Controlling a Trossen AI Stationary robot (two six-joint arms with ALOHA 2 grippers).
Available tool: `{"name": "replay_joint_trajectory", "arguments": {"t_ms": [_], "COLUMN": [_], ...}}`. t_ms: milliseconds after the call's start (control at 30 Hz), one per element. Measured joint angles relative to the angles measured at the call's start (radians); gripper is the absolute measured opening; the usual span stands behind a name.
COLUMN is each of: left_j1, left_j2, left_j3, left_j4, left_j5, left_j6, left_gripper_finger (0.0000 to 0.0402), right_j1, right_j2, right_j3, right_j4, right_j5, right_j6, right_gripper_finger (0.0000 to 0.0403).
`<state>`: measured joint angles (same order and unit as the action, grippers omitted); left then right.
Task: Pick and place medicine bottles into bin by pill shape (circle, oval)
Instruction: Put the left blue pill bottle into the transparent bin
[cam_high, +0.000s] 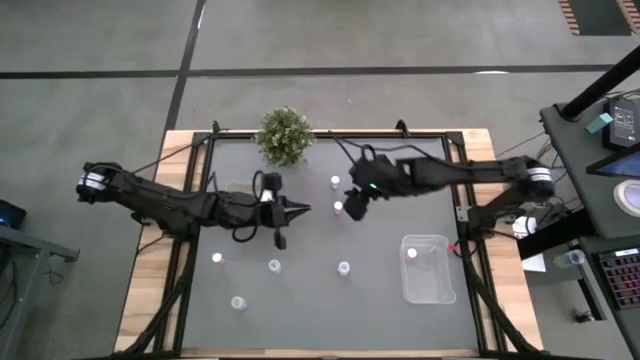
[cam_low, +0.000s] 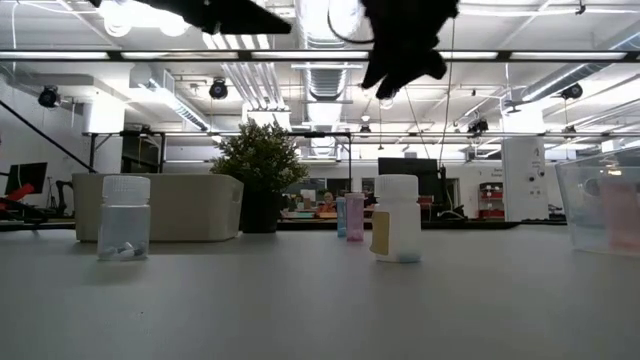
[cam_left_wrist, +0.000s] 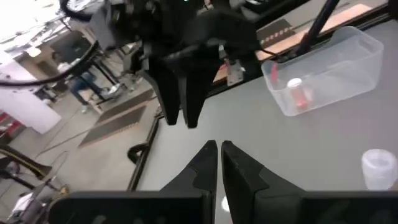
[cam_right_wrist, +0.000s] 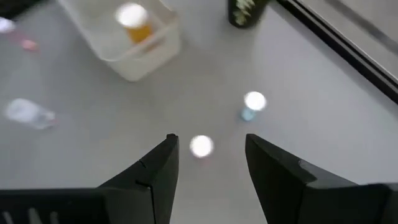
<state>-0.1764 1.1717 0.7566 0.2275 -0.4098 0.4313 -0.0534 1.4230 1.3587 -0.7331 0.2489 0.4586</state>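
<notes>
Several small white-capped medicine bottles stand on the grey table (cam_high: 320, 310). My right gripper (cam_right_wrist: 208, 146) is open and empty, held above one white-capped bottle (cam_right_wrist: 200, 146) that shows between its fingertips; in the high view that bottle (cam_high: 338, 208) is just left of the gripper (cam_high: 352, 207). A bluish bottle (cam_right_wrist: 252, 104) stands just beyond it. My left gripper (cam_left_wrist: 219, 149) is shut and empty, above the table's middle (cam_high: 300, 210). An orange-amber bottle (cam_right_wrist: 134, 25) stands in a white bin (cam_right_wrist: 146, 62). A pink-marked bottle (cam_left_wrist: 298, 93) stands in a clear bin (cam_high: 428, 268).
A green potted plant (cam_high: 284, 135) stands at the far edge. Loose bottles stand toward the near side (cam_high: 217, 258), (cam_high: 274, 265), (cam_high: 343, 267). The two grippers are close together over the middle. In the low view both hang well above the table (cam_low: 400, 50).
</notes>
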Motion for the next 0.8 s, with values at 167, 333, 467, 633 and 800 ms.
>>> {"name": "replay_joint_trajectory", "arguments": {"t_ms": [167,333,467,633,800], "left_j1": [0.0,-0.002,-0.002,-0.002,-0.003], "left_j2": [-0.101,-0.199,-0.262,-0.326,-0.366], "left_j3": [-0.071,-0.137,-0.187,-0.225,-0.256], "left_j4": [-0.004,-0.006,-0.005,0.0,0.001], "left_j5": [-0.063,-0.069,-0.069,-0.069,-0.069], "left_j6": [-0.004,-0.007,-0.006,-0.007,-0.009], "left_gripper_finger": [0.0005,0.0005,0.0005,0.0005,0.0005], "right_j1": [-0.084,-0.153,-0.187,-0.215,-0.232], "right_j2": [0.166,0.332,0.449,0.567,0.667], "right_j3": [0.203,0.369,0.457,0.55,0.659], "right_j4": [-0.188,-0.343,-0.403,-0.415,-0.47], "right_j5": [-0.025,-0.038,-0.059,-0.12,-0.126], "right_j6": [-0.001,0.013,0.016,-0.006,-0.023], "right_gripper_finger": [0.0173,0.0173,0.0174,0.0194,0.0219]}}
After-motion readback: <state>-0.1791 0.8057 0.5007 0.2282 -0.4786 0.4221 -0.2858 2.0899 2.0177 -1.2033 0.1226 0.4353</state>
